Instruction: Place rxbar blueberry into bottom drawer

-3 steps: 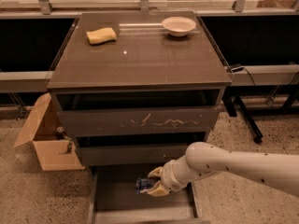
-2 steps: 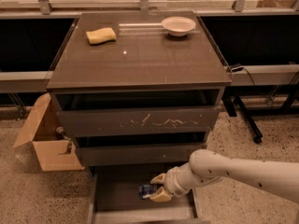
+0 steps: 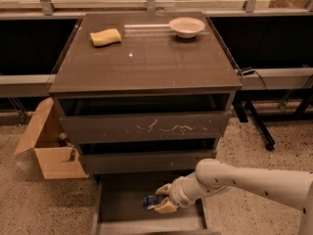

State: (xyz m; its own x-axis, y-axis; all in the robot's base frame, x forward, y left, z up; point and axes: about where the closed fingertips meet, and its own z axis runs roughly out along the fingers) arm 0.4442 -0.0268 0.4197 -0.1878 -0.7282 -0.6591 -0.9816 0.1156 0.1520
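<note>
The bottom drawer is pulled out at the foot of the dark cabinet, its flat floor showing. My gripper reaches into it from the right on a white arm and is shut on the rxbar blueberry, a small dark blue bar with pale markings. The bar sits low over the drawer floor, right of centre; I cannot tell if it touches the floor.
A yellow sponge and a white bowl sit on the cabinet top. The white-scratched drawer front and the middle drawer are above. An open cardboard box stands on the floor at left.
My gripper with the bar has moved down, lower into the bottom drawer.
</note>
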